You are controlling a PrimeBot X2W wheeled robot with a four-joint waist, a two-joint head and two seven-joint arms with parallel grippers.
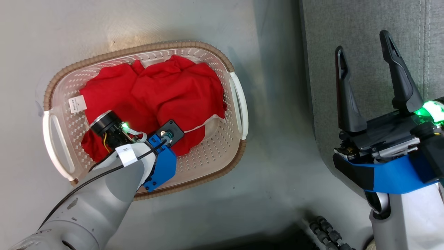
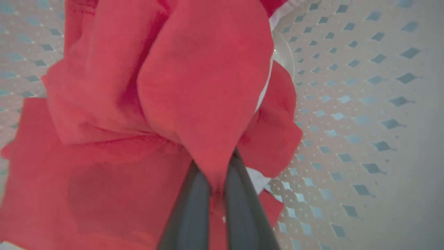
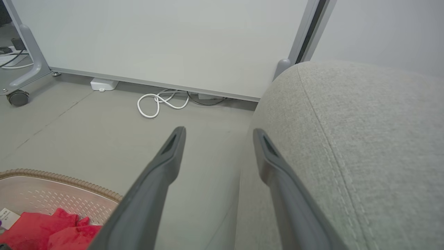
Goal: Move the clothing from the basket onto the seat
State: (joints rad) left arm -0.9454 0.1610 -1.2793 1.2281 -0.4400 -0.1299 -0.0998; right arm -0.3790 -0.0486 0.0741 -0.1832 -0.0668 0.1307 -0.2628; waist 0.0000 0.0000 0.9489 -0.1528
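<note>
On the pale floor (image 1: 104, 21), left of the grey seat (image 1: 364, 21): the basket (image 1: 138, 48), oval, brown ribbed rim, 2 white handles. The clothing (image 1: 166, 86) lies inside it, red and bunched, covering most of the bottom. A strip of white trim (image 1: 208, 121) runs along its lower right edge. A paper label (image 1: 77, 103) sits on the inner wall at the left end, touching the red cloth.

The left arm reaches down into the basket from the lower left. In the left wrist view, the left gripper (image 2: 215, 173) is pressed together on a fold of the red fabric, which rises in a peak from between the 2 dark fingers (image 2: 187, 208). The perforated basket wall is to the right of the cloth. Cannot tell whether the pinched fold is clear of the basket bottom.

The right gripper (image 1: 362, 43) hovers over the seat's edge nearest the basket, fingers spread wide with nothing between them. In the right wrist view, 1 finger is over the floor and the other over the cushion's rounded edge. A coiled white cable (image 3: 159, 102) lies on the floor by a pale wall panel (image 3: 173, 41). All the red cloth in view sits within the basket.
</note>
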